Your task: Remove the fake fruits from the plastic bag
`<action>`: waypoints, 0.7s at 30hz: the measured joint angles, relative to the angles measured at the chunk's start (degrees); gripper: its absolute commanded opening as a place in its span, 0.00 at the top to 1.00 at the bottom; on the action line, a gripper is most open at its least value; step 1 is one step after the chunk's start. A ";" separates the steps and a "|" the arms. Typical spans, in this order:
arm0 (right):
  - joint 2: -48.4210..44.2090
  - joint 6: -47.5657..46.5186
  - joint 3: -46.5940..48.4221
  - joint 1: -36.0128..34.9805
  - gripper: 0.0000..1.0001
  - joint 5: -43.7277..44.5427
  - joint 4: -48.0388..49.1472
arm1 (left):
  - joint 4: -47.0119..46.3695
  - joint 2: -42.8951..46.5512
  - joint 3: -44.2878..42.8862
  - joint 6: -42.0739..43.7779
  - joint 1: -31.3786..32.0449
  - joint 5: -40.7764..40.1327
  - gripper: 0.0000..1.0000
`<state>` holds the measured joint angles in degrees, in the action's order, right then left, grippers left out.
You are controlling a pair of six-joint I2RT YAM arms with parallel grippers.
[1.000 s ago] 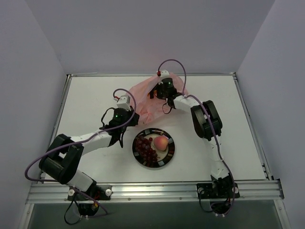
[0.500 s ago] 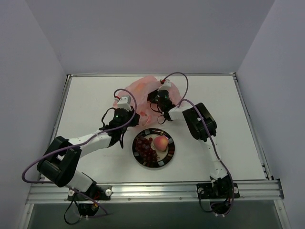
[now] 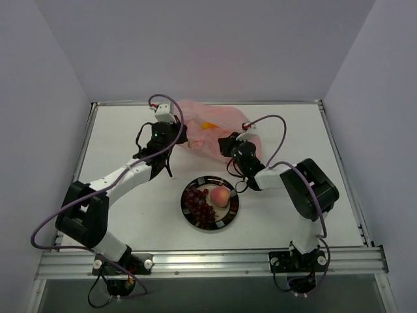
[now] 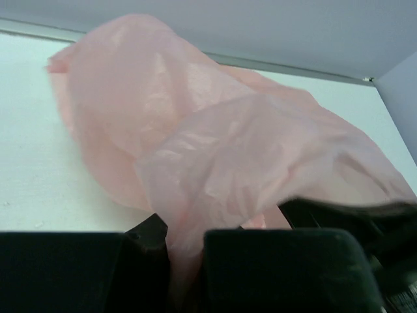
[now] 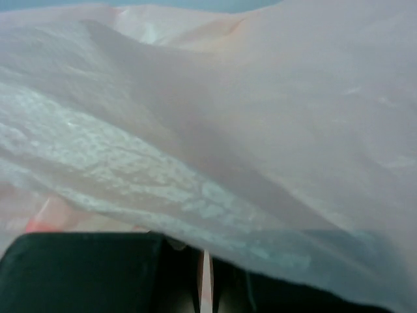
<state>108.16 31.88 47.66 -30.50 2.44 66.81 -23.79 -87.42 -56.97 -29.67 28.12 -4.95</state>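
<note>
left gripper [image 4: 186, 244] clamped on plastic bag [image 3: 225, 117] film | right gripper [image 5: 204, 274] closed, apparently pinching plastic bag edge | mango [image 3: 207, 124] inside bag; grape bunch [image 3: 197, 202], peach [image 3: 220, 194] on dish [image 3: 232, 215] | risk: thin film slips or tears, mango won't drop out

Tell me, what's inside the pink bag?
Through the thin plastic bag, a small yellow-orange shape shows, probably the mango. Crinkled plastic hides the rest of the inside. The grape bunch and peach sit outside, on the dish.
</note>
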 measured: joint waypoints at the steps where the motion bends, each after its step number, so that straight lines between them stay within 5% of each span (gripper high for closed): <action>1: -2.67 0.26 -2.91 -0.66 1.00 0.96 0.81 | 0.11 -0.15 -0.76 0.35 -0.35 -0.07 0.98; 4: -7.28 0.52 -8.02 -3.54 0.97 4.04 1.01 | -0.15 -0.17 -0.70 0.70 -0.92 -0.48 0.98; 9: -8.68 -1.07 -7.48 -5.40 0.73 7.96 -4.74 | -0.52 -0.74 5.03 0.42 -0.85 -0.50 0.98; 17: 0.55 -3.48 10.88 -2.12 0.36 13.29 -12.00 | -0.44 -3.32 8.94 -0.72 0.22 0.33 0.98; 21: 6.71 -3.63 18.51 -0.28 0.32 14.64 -15.72 | -0.66 -3.78 8.94 -0.85 1.29 0.76 0.98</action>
<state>114.87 28.25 66.17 -30.79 17.08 51.09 -24.45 -91.20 -48.03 -30.52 29.41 -4.19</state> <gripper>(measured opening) 0.667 0.028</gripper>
